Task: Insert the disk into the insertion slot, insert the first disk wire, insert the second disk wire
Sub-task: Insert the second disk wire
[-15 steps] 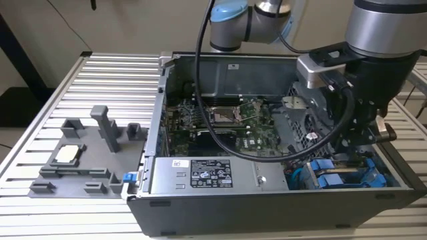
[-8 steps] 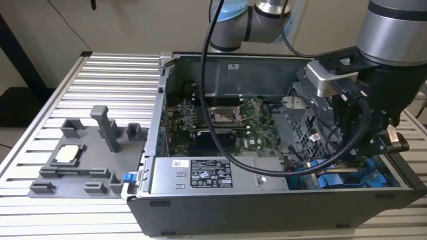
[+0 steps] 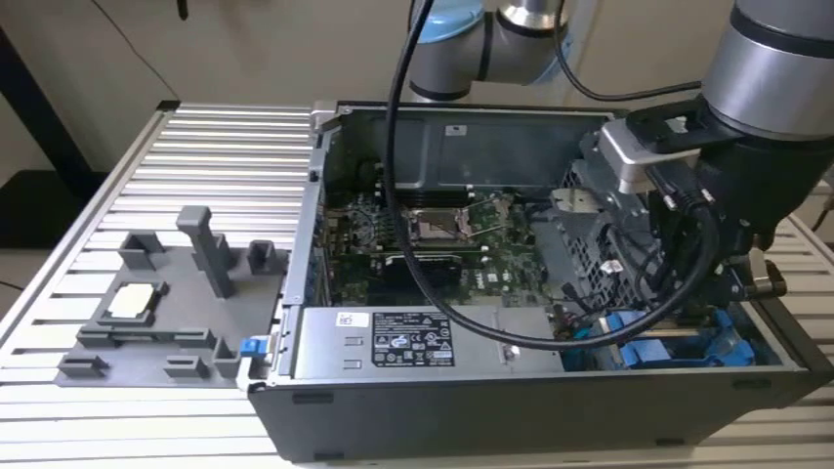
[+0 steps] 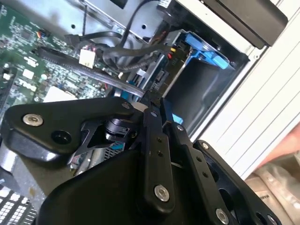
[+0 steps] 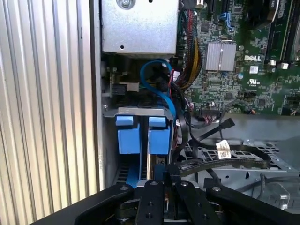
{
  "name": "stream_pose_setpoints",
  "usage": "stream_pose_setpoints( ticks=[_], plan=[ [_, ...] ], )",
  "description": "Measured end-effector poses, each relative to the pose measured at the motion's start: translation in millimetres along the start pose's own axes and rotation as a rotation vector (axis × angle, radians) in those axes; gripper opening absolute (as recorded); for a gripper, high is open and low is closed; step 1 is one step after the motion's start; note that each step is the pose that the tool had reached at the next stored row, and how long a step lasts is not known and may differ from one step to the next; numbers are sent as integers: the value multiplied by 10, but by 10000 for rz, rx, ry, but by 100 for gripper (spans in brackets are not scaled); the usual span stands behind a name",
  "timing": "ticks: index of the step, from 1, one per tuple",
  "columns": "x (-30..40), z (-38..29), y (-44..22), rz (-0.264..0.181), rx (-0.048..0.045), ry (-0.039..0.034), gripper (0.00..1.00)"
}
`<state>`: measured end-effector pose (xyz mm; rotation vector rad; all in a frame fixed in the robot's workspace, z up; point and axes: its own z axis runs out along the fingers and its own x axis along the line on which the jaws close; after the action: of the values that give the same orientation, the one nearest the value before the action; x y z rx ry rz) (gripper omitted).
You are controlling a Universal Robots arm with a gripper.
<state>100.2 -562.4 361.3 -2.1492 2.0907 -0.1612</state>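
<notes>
**Disk at the bay, wires waiting**

A ribbed aluminium bench (image 3: 195,127) carries a grey fixture tray (image 3: 156,322) on the exterior view's left, then the open computer case (image 3: 521,391). At the right, the gripper (image 5: 161,180) hangs over the insertion slot (image 5: 136,112). Two blue carriers stand there; the disk (image 5: 158,136) looks mostly seated. Whether the gripper holds anything, I cannot tell. Judging so, seating needs a straight push.

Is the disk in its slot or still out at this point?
In. The first wrist view shows the disk in its blue carrier standing inside the slot, beside a second blue carrier, with the gripper right at its end.
</notes>
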Motion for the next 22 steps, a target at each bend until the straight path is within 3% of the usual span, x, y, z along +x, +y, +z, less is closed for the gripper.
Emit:
stream_pose_setpoints(
  ticks=[1,2,3,9,12,15,22],
  plan=[
    [3,4,0,14,0,-76,16],
    [7,6,-6,18,-15,-99,16],
    [8,10,-27,22,-105,-102,16],
    [13,37,-183,35,-1002,-54,16],
    [16,54,-275,45,-1348,-62,16],
    [19,70,-363,48,-1485,-64,16],
    [21,77,-368,49,-1487,-63,16]
  ],
)
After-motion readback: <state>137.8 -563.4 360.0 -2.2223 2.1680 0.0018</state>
